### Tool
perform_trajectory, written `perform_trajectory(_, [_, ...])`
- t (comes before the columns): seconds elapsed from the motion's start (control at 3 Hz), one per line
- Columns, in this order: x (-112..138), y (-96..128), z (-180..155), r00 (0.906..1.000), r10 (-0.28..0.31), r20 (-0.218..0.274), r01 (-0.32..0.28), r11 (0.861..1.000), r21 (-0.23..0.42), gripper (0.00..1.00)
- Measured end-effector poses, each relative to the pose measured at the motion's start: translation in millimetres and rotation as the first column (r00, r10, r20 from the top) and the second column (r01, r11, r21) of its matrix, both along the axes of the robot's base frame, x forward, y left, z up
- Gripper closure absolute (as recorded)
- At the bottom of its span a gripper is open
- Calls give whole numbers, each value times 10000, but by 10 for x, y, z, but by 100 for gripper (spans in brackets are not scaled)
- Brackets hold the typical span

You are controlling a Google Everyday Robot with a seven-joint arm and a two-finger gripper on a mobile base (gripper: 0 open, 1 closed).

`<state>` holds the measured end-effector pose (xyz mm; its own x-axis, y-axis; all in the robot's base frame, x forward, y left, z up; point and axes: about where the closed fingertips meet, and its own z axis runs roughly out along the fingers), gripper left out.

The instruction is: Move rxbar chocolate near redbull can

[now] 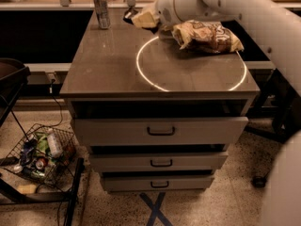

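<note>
The redbull can (100, 10), slim and silver-grey, stands upright at the back left of the grey table top (103, 65). My gripper (136, 18) is at the back of the table, just right of the can and a short way from it. It is shut on the rxbar chocolate (129, 15), whose dark wrapper sticks out to the left of the pale fingers (146, 19). The bar is held well above the table surface. My white arm reaches in from the upper right.
A tan-and-brown chip bag (207, 36) lies at the back right of the table, under my arm. A bright ring of light reflects on the table top. Drawers (160, 131) stand partly open below. A wire basket of clutter (40, 154) sits on the floor at left.
</note>
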<state>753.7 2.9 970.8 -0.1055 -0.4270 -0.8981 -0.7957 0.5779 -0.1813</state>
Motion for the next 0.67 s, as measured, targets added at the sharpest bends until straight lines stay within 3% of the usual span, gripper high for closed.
perform_trajectory(0.33, [503, 299, 377, 9979, -644, -89, 646, 9977, 191, 100])
perform_trajectory(0.67, [504, 299, 377, 9979, -645, -89, 647, 9977, 192, 100])
